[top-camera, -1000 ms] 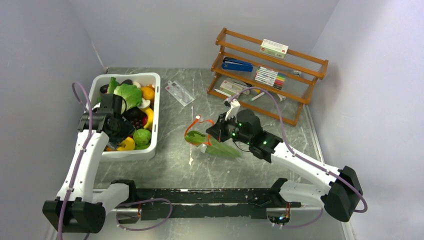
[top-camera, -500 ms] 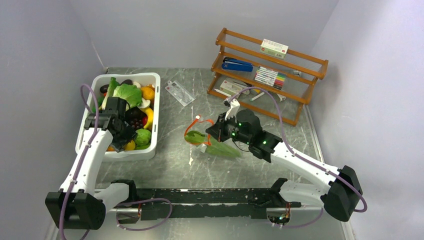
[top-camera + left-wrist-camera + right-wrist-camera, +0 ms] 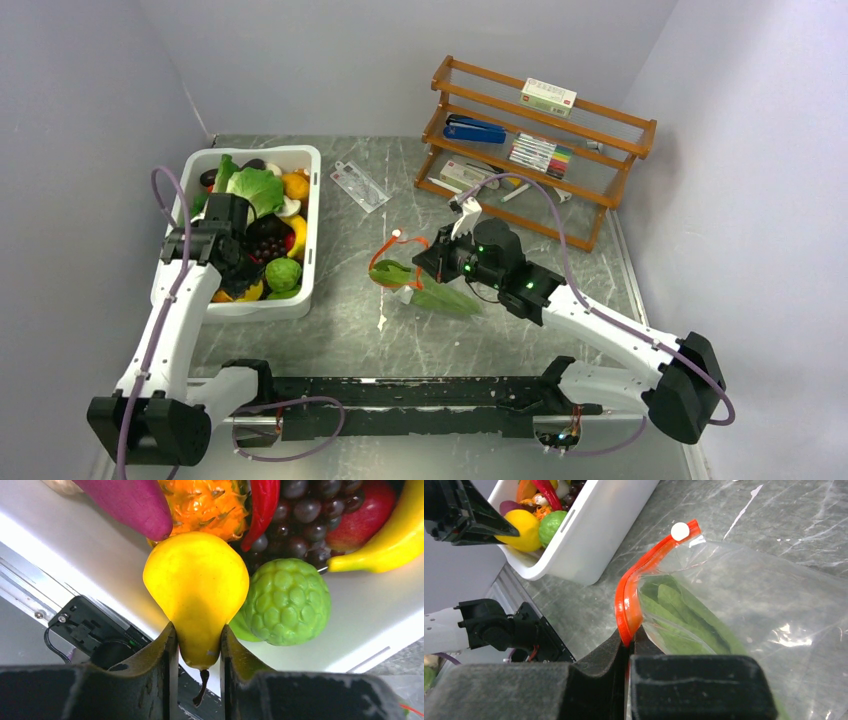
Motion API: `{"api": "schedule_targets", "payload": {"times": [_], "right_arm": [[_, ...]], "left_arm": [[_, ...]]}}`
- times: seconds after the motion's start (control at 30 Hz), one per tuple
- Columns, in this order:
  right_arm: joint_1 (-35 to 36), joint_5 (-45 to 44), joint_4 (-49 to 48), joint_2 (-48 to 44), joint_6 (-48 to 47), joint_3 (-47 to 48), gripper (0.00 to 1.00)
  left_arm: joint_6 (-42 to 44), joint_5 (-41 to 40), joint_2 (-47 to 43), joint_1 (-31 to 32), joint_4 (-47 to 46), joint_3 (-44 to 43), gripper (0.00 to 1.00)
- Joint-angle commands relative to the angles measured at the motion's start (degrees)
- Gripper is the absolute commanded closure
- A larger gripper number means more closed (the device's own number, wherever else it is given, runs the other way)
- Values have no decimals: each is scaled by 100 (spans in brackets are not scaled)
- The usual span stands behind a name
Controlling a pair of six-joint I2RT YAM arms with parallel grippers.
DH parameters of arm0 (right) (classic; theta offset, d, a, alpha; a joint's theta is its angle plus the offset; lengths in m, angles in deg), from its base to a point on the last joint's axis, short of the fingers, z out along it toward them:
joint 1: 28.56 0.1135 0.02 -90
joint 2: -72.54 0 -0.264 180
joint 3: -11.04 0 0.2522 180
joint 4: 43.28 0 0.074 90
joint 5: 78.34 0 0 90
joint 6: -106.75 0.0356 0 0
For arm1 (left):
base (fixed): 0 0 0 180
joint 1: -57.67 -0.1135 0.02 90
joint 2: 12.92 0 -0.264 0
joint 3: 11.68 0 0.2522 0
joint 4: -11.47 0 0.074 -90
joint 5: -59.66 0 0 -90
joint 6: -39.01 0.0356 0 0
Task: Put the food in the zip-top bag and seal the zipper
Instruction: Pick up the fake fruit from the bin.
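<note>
My left gripper (image 3: 198, 645) is shut on the narrow end of a yellow pear (image 3: 197, 587) over the front of the white bin (image 3: 310, 215); in the top view the pear (image 3: 251, 290) sits under the gripper head. A light-green bumpy fruit (image 3: 287, 602) lies beside it. My right gripper (image 3: 630, 639) is shut on the red-orange zipper (image 3: 634, 582) of the clear zip-top bag (image 3: 744, 615), holding its mouth up. Long green leaves (image 3: 684, 612) lie inside the bag. In the top view the bag (image 3: 425, 290) lies mid-table, left of the right gripper (image 3: 435, 262).
The bin holds several other toy foods: grapes (image 3: 300, 510), a banana (image 3: 395, 535), a red chilli (image 3: 260, 505), lettuce (image 3: 258, 188). A small clear packet (image 3: 360, 185) lies behind the bag. A wooden rack (image 3: 540, 130) with stationery stands at the back right.
My left gripper has shifted a little over the front of the bin and now grips the yellow pear. The right gripper and the bag have stayed in place.
</note>
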Motion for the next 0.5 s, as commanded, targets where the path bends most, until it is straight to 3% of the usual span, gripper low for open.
{"api": "schedule_targets", "payload": {"times": [0.0, 0.27, 0.47], "right_arm": [[-25, -85, -207, -98, 20, 3, 100], [-24, 72, 160, -38, -103, 212, 100], [-28, -87, 150, -138, 33, 168, 100]], "left_arm": [[136, -356, -270, -40, 143, -414, 93], [384, 7, -576, -36, 296, -1102, 93], [1465, 924, -1327, -38, -891, -1065, 93]]}}
